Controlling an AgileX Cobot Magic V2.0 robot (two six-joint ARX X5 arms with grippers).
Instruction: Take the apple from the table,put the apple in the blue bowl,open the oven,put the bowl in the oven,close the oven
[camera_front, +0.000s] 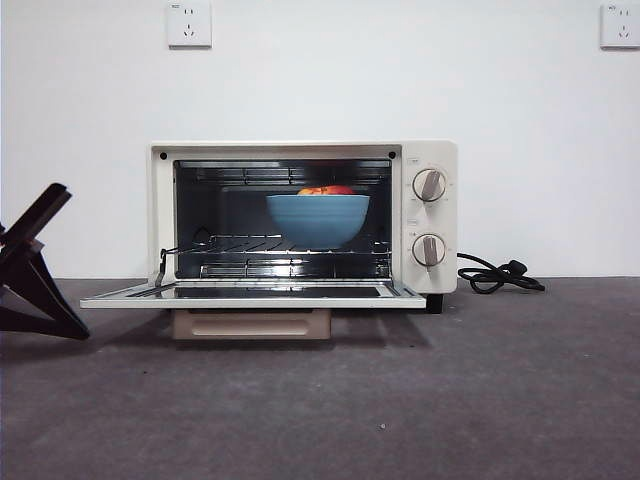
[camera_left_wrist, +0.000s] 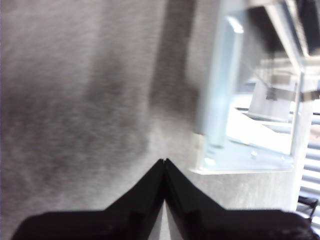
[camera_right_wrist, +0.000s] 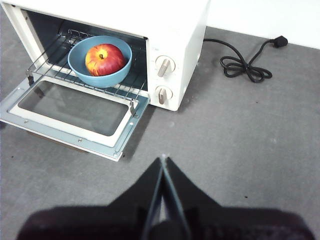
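The cream-white oven (camera_front: 430, 160) stands on the dark grey table (camera_front: 420, 400) with its glass door (camera_front: 250, 293) folded down flat. On the wire rack inside sits the blue bowl (camera_front: 318, 220), with the red and yellow apple (camera_front: 325, 190) in it. From above, the right wrist view shows the apple (camera_right_wrist: 105, 59) resting in the bowl (camera_right_wrist: 76, 62), inside the oven (camera_right_wrist: 170, 25). My left gripper (camera_left_wrist: 164, 161) is shut and empty, low over the table just left of the door's corner (camera_left_wrist: 240, 100); it shows black at the left edge (camera_front: 70, 322). My right gripper (camera_right_wrist: 163, 159) hangs shut and empty, high above the table in front of the oven.
The door's beige bar handle (camera_front: 250, 325) hangs under the open door's front edge. A black cord (camera_front: 495, 275) lies coiled to the right of the oven, near the wall. Two white sockets (camera_front: 189, 22) (camera_front: 620, 25) are on the wall.
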